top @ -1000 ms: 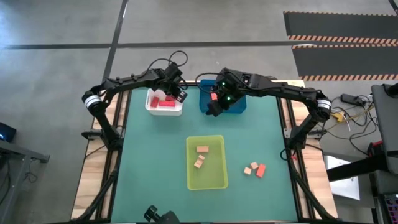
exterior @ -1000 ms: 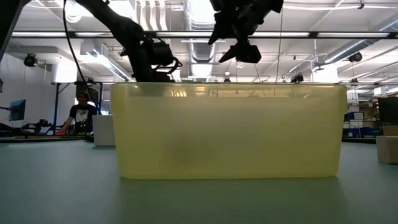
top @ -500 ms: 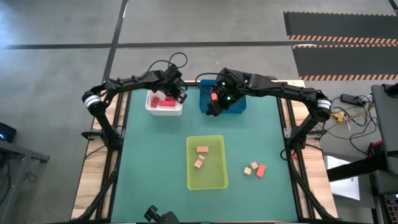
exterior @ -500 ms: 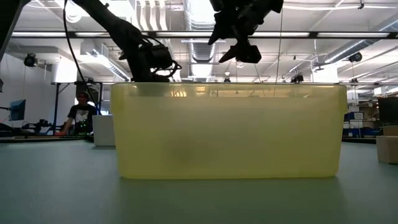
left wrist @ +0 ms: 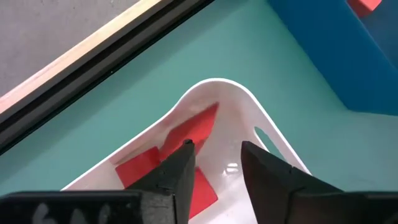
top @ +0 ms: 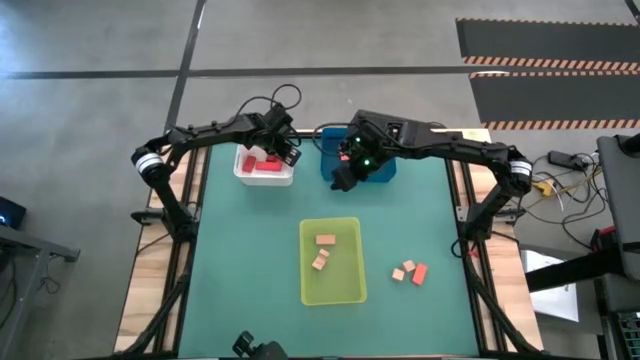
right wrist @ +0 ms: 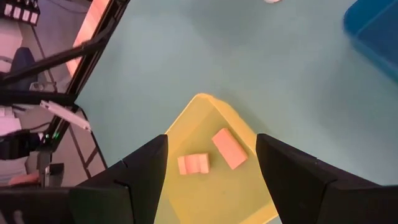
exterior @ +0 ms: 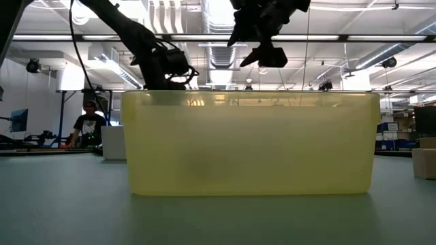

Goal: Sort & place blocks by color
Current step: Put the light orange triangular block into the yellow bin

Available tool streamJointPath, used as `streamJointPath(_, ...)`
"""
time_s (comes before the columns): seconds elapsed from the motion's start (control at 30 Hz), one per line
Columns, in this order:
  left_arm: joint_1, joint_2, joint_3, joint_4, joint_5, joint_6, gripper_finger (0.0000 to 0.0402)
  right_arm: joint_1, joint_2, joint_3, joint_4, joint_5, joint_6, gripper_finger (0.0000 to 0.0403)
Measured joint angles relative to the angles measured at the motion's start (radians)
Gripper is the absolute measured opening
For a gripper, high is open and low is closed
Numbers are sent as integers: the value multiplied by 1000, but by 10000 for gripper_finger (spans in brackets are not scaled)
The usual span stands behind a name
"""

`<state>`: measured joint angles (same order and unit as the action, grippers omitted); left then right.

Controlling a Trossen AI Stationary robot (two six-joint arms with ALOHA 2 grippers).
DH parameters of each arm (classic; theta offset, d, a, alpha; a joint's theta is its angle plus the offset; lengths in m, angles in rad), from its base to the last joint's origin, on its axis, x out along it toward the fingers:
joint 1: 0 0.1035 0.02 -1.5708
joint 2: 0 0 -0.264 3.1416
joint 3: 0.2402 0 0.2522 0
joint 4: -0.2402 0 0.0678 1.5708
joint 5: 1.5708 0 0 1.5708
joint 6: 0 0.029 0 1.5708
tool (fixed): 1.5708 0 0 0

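Observation:
My left gripper (top: 277,152) hangs open and empty over the white bin (top: 242,172), which holds deep red blocks (left wrist: 186,134). My right gripper (top: 343,179) is partly open and empty, raised above the near left corner of the blue bin (top: 380,170); it also shows high in the low view (exterior: 262,56). An orange-red block (left wrist: 367,5) lies in the blue bin. The yellow-green bin (top: 310,290) holds three pale blocks (right wrist: 229,148) (right wrist: 193,163). Three more blocks (top: 408,270) lie on the mat near the table's right side.
The green mat (top: 250,250) lies open between the bins. The yellow-green bin's wall (exterior: 252,143) fills the low view. A pale block (exterior: 424,163) shows at that view's right edge. A person (exterior: 87,122) sits in the room beyond the table.

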<state>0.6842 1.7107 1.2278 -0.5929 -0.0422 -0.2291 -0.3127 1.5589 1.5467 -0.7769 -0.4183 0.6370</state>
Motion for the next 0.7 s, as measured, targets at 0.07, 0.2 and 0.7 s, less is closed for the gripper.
streamJointPath(0.07, -1, -9, 0, -1, 3, 0, 116, 18, 0, 0, -9, -1, 7, 235)
streamJointPath(0.2, -7, -49, 0, -16, 17, 0, 116, 63, 0, 0, -53, -4, 34, 235)
streamJointPath(0.7, -67, -335, 0, -29, 21, 0, 116, 257, -1, -1, -319, 31, 245, 235)
